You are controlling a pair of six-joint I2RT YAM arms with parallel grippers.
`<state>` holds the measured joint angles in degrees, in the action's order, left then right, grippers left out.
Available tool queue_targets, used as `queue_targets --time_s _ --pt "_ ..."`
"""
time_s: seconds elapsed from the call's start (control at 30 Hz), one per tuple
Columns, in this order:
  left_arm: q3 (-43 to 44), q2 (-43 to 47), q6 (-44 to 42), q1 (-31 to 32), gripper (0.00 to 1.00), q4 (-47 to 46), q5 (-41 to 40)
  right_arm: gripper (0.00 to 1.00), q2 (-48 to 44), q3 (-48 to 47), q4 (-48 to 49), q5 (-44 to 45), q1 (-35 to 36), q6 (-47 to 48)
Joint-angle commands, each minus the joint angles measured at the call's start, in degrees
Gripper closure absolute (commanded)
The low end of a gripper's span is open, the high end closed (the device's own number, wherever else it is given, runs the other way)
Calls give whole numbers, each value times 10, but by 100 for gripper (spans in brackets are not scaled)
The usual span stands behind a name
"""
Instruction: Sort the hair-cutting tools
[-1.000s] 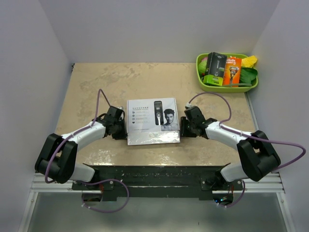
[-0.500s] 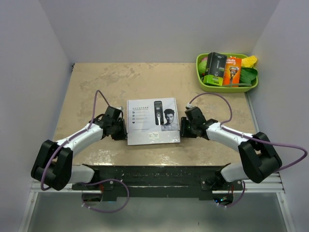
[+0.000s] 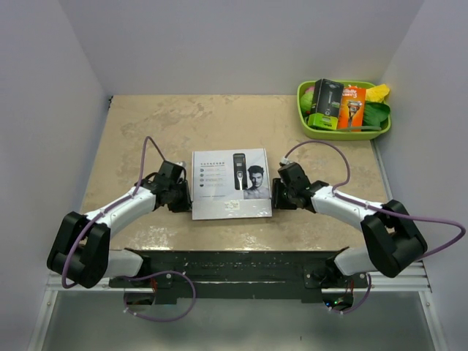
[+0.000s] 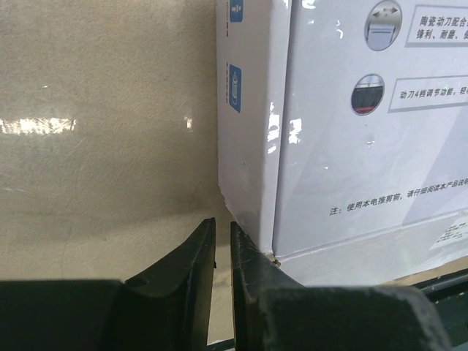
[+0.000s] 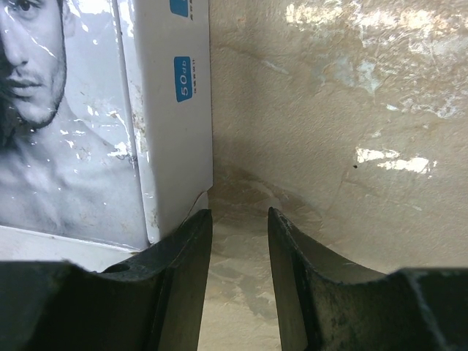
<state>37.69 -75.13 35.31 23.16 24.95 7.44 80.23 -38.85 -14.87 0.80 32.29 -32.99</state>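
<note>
One white flat box (image 3: pixel 232 183) lies in the middle of the tan table (image 3: pixel 146 131), lid up. The lid carries a printed photo of one slim black clipper, a man's face and some small text. No loose hair-cutting tools show anywhere, so I cannot tell where they are.

Two arms reach in, one to each short side of the box. The left gripper (image 3: pixel 187 197) sits low at the box's left near corner. In the left wrist view, its two black fingers (image 4: pixel 252 270) are nearly pressed together, with only a thin slit between them and nothing in it. The finger nearer the box is right up against that corner.

The right gripper (image 3: pixel 277 196) sits at the box's right edge. In the right wrist view, its two fingers (image 5: pixel 186 256) stand a little spread over bare table, with nothing between them. One tip is just beside the box's side wall.

In the far right corner stands one green tray (image 3: pixel 344 134). It holds two packs, one black and green (image 3: pixel 325 104) and one orange (image 3: pixel 352 107).
</note>
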Motion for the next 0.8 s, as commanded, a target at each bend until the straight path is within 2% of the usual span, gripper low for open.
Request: queue_targets --time_s 0.0,0.53,0.77 --pt "2 12 20 11 81 -53 76 57 3 -10 79 -87 40 -51" --pt "-3 4 17 11 81 -61 80 58 7 13 121 -110 45 -78" --pt "4 4 4 11 81 -38 57 56 -2 -17 57 -53 54 -57"
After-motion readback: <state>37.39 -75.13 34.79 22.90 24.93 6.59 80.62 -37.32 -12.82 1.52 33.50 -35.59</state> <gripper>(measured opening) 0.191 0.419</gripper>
